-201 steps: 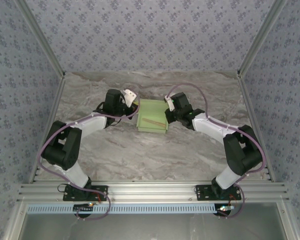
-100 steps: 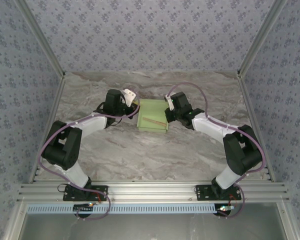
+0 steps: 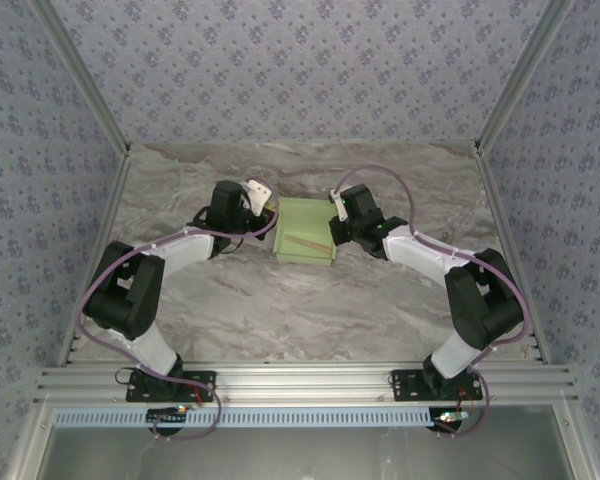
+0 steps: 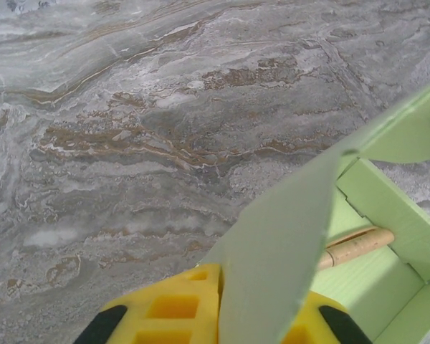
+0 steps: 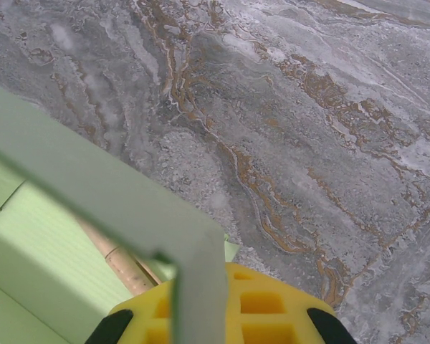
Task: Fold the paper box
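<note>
The pale light-green paper box (image 3: 306, 232) sits mid-table as a small open box between the two arms. A thin tan wooden stick (image 3: 304, 243) lies inside it. My left gripper (image 3: 271, 212) is at the box's left side, shut on a raised side flap (image 4: 287, 244) that runs up between its yellow fingers (image 4: 179, 312). My right gripper (image 3: 332, 222) is at the box's right side, shut on the right wall flap (image 5: 129, 208), which stands between its yellow fingers (image 5: 272, 308). The stick (image 4: 355, 246) shows inside the box, and again in the right wrist view (image 5: 118, 258).
The marbled grey-brown table (image 3: 280, 310) stretches around the box. Patterned walls close in the back and both sides. An aluminium rail (image 3: 300, 380) with the arm bases runs along the near edge.
The right gripper has stayed in place at the box. The left arm and the box have hardly moved.
</note>
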Robot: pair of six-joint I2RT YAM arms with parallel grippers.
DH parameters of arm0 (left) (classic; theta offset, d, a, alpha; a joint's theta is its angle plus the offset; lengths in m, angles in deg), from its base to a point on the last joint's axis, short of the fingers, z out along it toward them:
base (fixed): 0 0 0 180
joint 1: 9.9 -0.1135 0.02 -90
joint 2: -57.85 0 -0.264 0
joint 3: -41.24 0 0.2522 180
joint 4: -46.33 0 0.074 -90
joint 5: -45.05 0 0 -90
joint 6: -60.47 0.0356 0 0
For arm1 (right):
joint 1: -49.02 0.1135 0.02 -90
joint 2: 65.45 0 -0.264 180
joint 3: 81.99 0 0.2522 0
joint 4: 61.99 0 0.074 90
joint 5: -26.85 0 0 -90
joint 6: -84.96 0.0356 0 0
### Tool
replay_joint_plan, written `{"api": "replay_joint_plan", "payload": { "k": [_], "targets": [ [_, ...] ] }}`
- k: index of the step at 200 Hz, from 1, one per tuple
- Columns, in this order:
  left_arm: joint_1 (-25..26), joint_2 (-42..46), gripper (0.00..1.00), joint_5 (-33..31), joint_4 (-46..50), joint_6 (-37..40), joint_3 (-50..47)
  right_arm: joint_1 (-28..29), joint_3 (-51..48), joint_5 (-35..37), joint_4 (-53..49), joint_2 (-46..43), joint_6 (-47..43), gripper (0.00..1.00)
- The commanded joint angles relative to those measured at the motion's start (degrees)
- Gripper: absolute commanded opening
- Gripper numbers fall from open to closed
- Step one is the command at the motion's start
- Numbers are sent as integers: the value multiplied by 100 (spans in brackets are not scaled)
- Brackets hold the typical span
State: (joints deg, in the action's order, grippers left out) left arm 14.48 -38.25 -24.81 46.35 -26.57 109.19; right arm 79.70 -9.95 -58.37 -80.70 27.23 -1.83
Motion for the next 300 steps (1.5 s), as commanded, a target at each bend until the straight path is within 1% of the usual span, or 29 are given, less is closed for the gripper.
{"api": "replay_joint_plan", "payload": {
  "k": [1,19,31,47,57,81,92,112,139,157,169,193,231,235,269,300],
  "targets": [
    [-15,3,5,110,-159,-61,21,29,122,85,-45,80,65,0],
    [-12,3,4,148,-173,-99,29,50,122,96,-45,86,68,0],
    [-4,11,1,134,-207,-186,16,56,147,142,-45,83,112,0],
    [58,36,0,-112,-313,-471,-21,82,234,320,-115,121,379,0],
    [175,64,0,-517,-376,-673,-56,113,316,536,-167,155,758,0],
    [557,125,0,-1768,-469,-1186,-133,273,368,1142,-164,202,1521,0],
    [712,157,0,-2145,-531,-1430,-177,344,385,1367,-138,236,1767,0],
    [978,211,0,-2903,-672,-1874,-264,483,428,1763,-96,317,2016,0],
    [1304,138,0,-4017,-635,-2517,-258,639,504,2184,39,438,2281,0],
    [1505,61,0,-4488,-686,-2772,-254,718,524,2413,127,498,2401,0],
    [1654,8,0,-4777,-750,-2809,-253,751,527,2543,172,522,2458,0],
    [1814,-58,0,-5096,-861,-2923,-294,774,466,2625,280,542,2589,0],
    [1879,-49,0,-5292,-1082,-3110,-543,756,330,2572,520,563,2828,0],
    [1889,-50,0,-5442,-1098,-3124,-573,760,314,2574,542,572,2854,0],
    [2073,-67,0,-5910,-1329,-3213,-786,830,62,2607,1025,565,2853,0],
    [2290,-158,0,-6395,-1467,-3340,-882,868,-212,2575,1362,506,2626,0]
  ]
}}
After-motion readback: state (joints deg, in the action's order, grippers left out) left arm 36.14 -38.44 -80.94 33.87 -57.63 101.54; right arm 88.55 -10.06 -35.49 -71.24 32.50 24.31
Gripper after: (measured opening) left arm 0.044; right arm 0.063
